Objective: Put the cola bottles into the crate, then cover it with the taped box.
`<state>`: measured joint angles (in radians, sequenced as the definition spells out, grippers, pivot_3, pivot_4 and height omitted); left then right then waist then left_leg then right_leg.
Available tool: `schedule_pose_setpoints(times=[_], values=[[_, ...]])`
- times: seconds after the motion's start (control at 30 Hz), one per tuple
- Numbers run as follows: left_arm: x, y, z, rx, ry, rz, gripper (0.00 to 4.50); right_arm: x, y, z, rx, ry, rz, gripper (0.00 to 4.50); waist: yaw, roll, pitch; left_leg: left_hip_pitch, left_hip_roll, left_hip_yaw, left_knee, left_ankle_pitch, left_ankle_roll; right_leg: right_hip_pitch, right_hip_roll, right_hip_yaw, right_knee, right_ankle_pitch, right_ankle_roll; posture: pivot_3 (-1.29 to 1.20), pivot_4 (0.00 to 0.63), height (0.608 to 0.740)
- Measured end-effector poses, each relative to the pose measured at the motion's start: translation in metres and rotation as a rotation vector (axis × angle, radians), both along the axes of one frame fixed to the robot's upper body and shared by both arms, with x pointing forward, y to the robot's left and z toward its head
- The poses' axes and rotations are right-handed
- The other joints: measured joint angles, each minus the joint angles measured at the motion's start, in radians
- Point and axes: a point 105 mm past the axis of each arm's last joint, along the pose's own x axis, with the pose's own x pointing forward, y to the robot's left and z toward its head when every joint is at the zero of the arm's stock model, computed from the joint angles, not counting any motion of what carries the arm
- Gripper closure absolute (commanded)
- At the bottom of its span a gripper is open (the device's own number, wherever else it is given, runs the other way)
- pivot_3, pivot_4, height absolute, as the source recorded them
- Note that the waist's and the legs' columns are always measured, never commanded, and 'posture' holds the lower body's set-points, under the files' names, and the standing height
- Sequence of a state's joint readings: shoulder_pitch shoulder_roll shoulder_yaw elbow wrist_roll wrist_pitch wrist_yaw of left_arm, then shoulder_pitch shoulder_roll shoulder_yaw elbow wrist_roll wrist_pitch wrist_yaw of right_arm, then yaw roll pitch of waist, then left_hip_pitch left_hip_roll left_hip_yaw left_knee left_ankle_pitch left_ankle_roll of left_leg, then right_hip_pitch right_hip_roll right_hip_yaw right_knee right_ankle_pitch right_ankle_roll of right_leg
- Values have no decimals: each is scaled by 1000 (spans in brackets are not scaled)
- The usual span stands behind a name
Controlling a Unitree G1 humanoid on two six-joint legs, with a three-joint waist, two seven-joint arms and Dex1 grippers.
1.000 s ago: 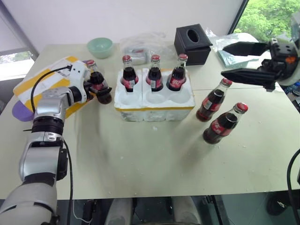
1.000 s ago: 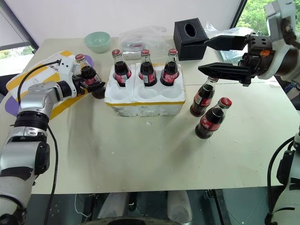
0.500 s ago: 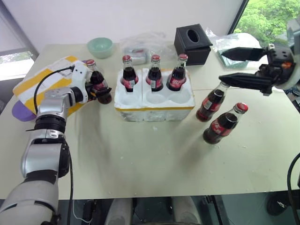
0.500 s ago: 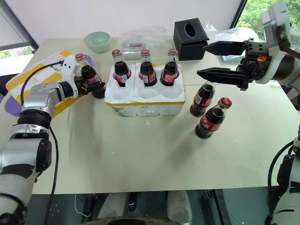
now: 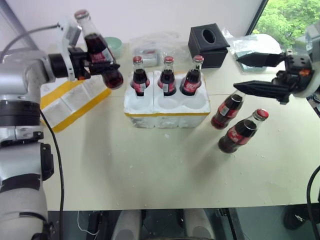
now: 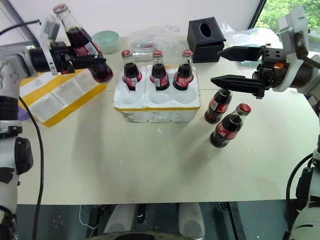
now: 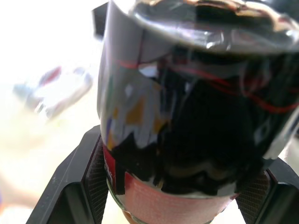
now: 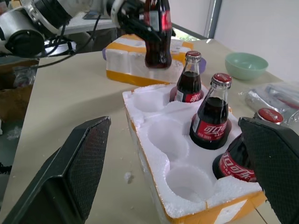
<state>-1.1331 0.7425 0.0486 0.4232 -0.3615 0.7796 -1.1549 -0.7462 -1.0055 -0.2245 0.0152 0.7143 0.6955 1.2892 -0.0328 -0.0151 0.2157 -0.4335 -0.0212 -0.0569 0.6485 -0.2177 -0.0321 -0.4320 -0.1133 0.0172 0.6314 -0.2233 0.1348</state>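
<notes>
My left gripper [image 5: 100, 62] is shut on a cola bottle [image 5: 98, 49] and holds it tilted in the air, above the taped box [image 5: 70, 102] and left of the crate [image 5: 165, 112]. In the left wrist view the bottle [image 7: 187, 116] sits between the black fingers [image 7: 79, 172]. Three cola bottles [image 5: 167, 80] stand in the crate's far row, and the near wells [image 8: 180, 179] are bare. Two more bottles [image 5: 227, 110] [image 5: 242, 132] stand on the table right of the crate. My right gripper [image 5: 236, 72] hangs open above them, holding nothing.
A black tissue box [image 5: 208, 47], crumpled plastic bags [image 5: 150, 47] and a green bowl [image 6: 106, 40] sit along the table's far side. White crumbs lie scattered on the beige tabletop [image 5: 160, 165] in front of the crate.
My left gripper has lifted the cola bottle off the table beside the taped box, high into the air. The right gripper has stayed in place, open.
</notes>
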Motion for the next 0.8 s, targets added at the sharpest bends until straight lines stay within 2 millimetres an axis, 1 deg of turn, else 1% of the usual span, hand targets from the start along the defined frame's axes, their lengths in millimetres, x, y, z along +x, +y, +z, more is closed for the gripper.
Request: schedule_pose_setpoints(times=[0.07,0.17,0.23,0.4,0.6,0.8], values=[[2,-13,-8,9,21,-34,1663,2,-1,-3,1,0,-10,0,-1,0,0,0,0,0,0,0,0,0,0,0,0,0,0,0,150,737],[4,-38,-23,28,62,-105,1663,3,-2,-2,4,-12,-22,0,-1,0,0,0,0,0,0,0,0,0,0,0,0,0,0,0,150,737],[3,-44,-28,54,77,-130,1663,4,-3,-3,8,-10,-33,0,-7,0,0,0,0,0,0,0,0,0,0,0,0,0,0,0,150,737],[0,-47,-31,97,71,-161,1663,4,-8,-7,24,2,-63,0,-11,0,0,0,0,0,0,0,0,-1,0,0,1,0,0,0,150,737],[-5,-46,-44,153,99,-192,1663,3,-8,-8,32,3,-80,0,-7,0,0,0,0,0,0,0,0,-1,0,0,1,0,0,0,150,737],[-8,-44,-47,192,82,-208,1663,2,-10,-5,50,-8,-95,0,-5,0,0,0,0,0,0,0,0,-1,0,0,1,0,0,0,150,737]])
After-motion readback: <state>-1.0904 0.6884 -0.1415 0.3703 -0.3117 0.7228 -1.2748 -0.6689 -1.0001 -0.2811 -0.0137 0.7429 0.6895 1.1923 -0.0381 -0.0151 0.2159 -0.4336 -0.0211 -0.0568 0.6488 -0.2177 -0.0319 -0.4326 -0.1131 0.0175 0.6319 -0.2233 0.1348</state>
